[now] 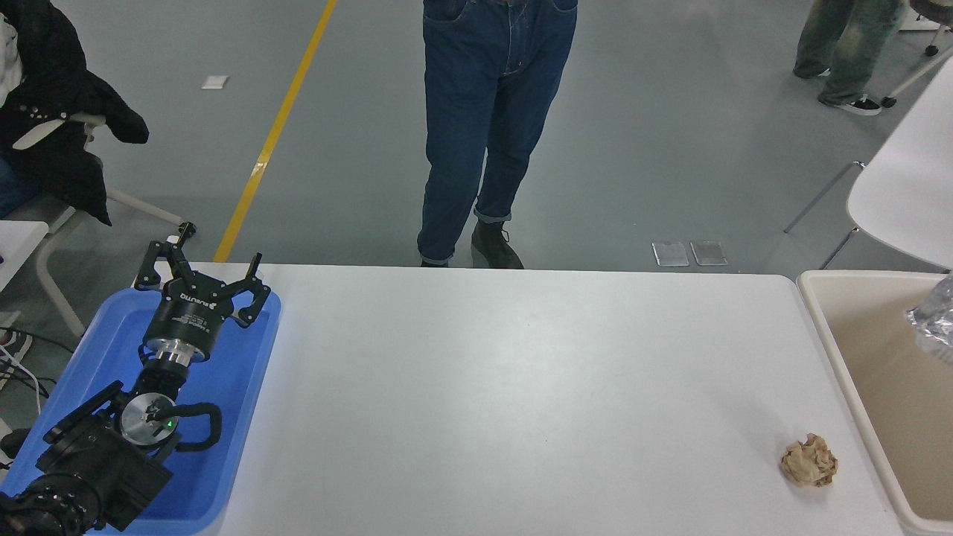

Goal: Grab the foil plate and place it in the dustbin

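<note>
Main risk imo: the foil plate (934, 320) snags on the dustbin (826, 327) rim or tips out, since only 1 crumpled corner shows at the right edge, over the bin's opening. Right gripper's out of frame, so can't tell its grip. Left gripper (201, 279) sits open, holding nothing, over the blue tray (246, 387).

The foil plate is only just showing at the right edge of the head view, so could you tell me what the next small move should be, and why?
Probably let it go. A corner of the foil plate already lies within the rim of the dustbin, over its tan inner wall, so a release should drop it inside. The right arm holding it is out of view, so this is a guess. The left gripper is parked over the blue tray.
</note>
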You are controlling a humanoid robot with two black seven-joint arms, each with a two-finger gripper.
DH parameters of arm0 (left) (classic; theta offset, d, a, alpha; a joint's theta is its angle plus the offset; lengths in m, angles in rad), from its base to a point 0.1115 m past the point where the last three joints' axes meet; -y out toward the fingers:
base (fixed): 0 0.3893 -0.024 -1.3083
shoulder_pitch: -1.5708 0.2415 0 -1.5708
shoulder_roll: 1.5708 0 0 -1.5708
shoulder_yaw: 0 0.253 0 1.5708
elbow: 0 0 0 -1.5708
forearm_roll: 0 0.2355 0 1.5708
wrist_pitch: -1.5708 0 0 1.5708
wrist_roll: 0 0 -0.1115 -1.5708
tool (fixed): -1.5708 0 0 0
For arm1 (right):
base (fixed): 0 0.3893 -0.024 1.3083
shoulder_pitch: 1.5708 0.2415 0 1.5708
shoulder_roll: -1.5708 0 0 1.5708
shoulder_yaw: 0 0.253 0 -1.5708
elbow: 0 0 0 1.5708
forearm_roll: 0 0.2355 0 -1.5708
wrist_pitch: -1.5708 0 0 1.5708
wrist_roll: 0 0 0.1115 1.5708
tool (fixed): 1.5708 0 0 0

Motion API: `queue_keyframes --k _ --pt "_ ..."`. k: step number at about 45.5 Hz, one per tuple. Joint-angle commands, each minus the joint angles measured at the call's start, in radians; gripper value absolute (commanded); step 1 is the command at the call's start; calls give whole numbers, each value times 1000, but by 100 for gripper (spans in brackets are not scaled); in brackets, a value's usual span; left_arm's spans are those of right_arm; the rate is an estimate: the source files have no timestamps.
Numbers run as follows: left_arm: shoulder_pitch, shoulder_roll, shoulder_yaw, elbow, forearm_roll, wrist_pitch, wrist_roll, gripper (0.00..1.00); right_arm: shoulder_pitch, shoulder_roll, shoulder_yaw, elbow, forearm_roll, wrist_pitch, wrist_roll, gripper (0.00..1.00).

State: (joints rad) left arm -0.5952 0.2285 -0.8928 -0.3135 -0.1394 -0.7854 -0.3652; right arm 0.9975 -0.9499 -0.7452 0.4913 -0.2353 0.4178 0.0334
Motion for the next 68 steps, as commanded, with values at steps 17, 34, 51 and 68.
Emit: queue_keyframes --k 17,34,51,68 --pt "0 0 0 1 0 0 -1 100 -410 296 310 -395 -2 -321 -3 0" --pt "0 0 0 1 0 0 -1 100 -419 304 319 -396 1 -378 -1 33" --pt "0 0 0 1 0 0 -1 100 -435 329 317 -396 1 -530 0 99" --pt "2 0 0 1 0 0 -1 100 -389 324 375 -317 2 -531 8 100"
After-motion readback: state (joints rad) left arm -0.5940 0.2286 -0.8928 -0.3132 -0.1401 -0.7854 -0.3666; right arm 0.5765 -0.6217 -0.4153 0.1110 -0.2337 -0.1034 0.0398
